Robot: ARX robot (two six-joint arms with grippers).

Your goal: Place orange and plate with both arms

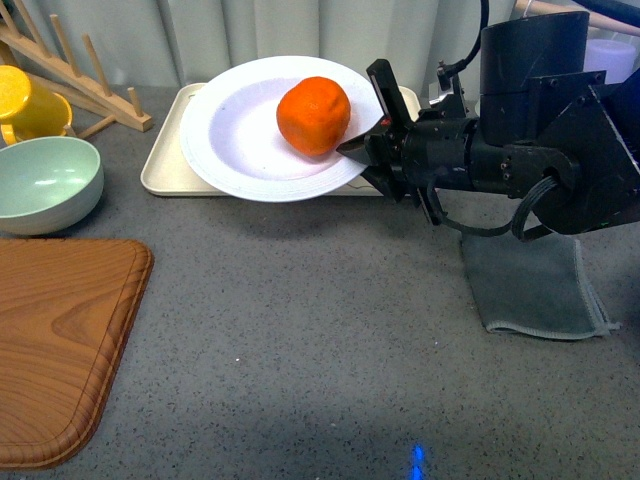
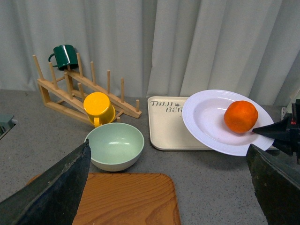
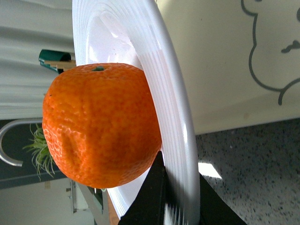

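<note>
Evidently the plate (image 1: 250, 140) is gripped by its right-hand rim in the right claw (image 1: 362, 148), one finger over the rim and one under it, so that it is carried raised and somewhat tilted above the beige tray (image 1: 165, 170) rather than resting flat on it; a shadow beneath it on the grey table (image 1: 300, 330) suggests the lift. The orange (image 1: 314, 115) is kept in the plate's well, close to the gripped edge, probably because the deep shape and ridged rim stop it from rolling off while both are moved together. The left claw (image 2: 164, 187) is seen only as two dark fingers spread wide with nothing between them, held back over the wooden board (image 2: 126, 199). The green bowl (image 1: 45, 180) and yellow cup (image 1: 30, 100) are left well apart to the left.
</note>
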